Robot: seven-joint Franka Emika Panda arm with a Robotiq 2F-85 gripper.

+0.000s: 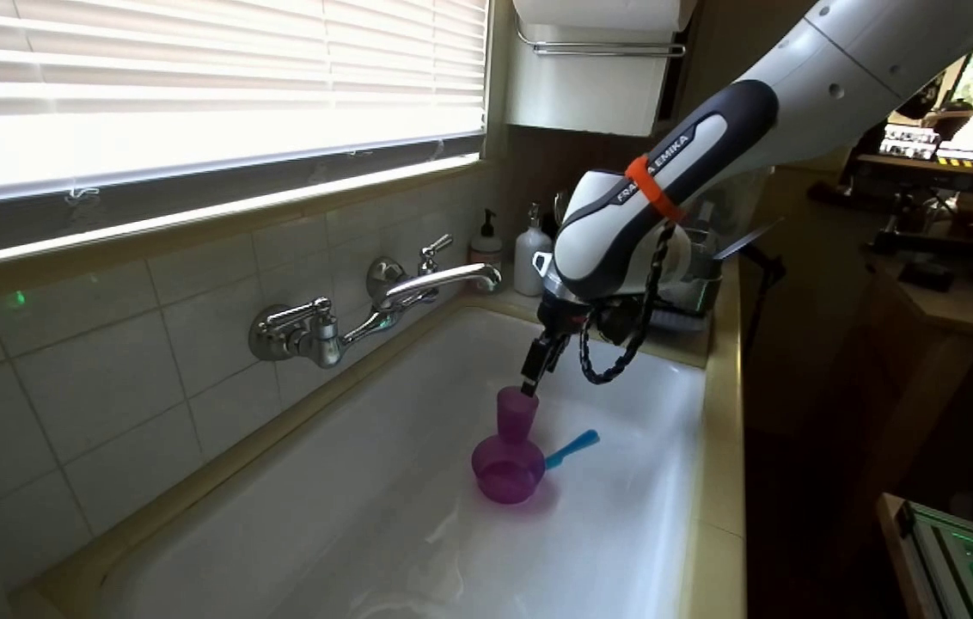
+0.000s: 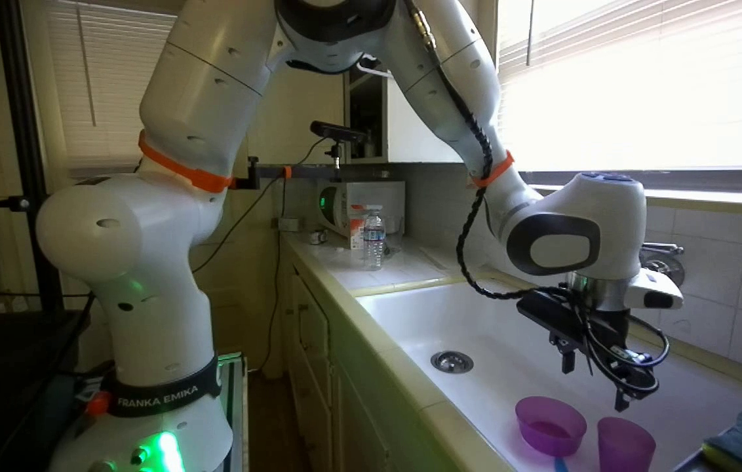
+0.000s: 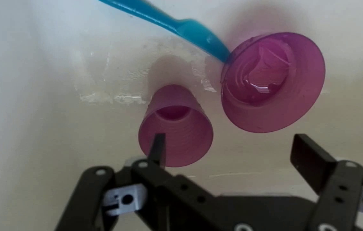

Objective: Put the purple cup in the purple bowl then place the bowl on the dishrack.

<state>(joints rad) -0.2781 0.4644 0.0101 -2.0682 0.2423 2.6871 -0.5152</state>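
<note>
The claw (image 3: 229, 139) is hanging empty above the cup (image 3: 183, 133), fingers spread wide; the cup is standing mouth-up, I'm guessing under one finger, not between both.

— What sort of room is this?
— A kitchen. A long white sink (image 1: 349, 516) with a metal drain (image 2: 451, 362) lies below horizontal window blinds (image 1: 220, 77), and a chrome wall-mounted faucet (image 1: 439, 279) reaches over it from the tiled wall (image 1: 91, 370).
— What else shows it?
— In an exterior view, a microwave (image 2: 384, 195) stands on the countertop (image 2: 410, 269) past the sink, with a plastic water bottle (image 2: 374, 242) in front of it and cabinet doors (image 2: 316, 341) below.
— And beside the sink?
— A white pump bottle (image 1: 531, 262) and a brownish pump bottle (image 1: 486, 248) stand at its end, near the tiled wall.
— A home's kitchen or an office's?
— It looks domestic, but which one cannot be told.
</note>
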